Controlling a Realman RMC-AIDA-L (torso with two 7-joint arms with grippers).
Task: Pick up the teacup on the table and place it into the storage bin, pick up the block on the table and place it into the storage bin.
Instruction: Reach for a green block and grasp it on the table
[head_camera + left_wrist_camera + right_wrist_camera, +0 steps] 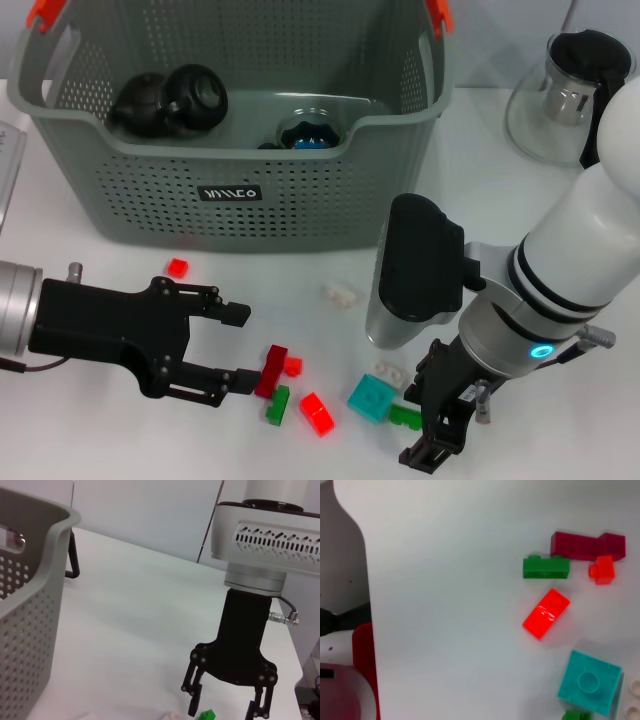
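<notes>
Left gripper (238,347) held with jaws wide beside dark red plastic block (271,371) near tabletop's front edge, right gripper (437,432) held with jaws parted over small green block (405,416), grey perforated plastic storage bin (300,200) set behind.

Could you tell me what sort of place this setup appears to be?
Probably a robot test bench or lab rather than a home: a bare white table, scattered toy blocks, a grey bin holding cups, and a glass pot at the edge.

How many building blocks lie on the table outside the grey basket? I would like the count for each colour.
Bright red blocks: 3
Dark red block: 1
Green blocks: 2
Teal block: 1
White blocks: 2
Total: 9
</notes>
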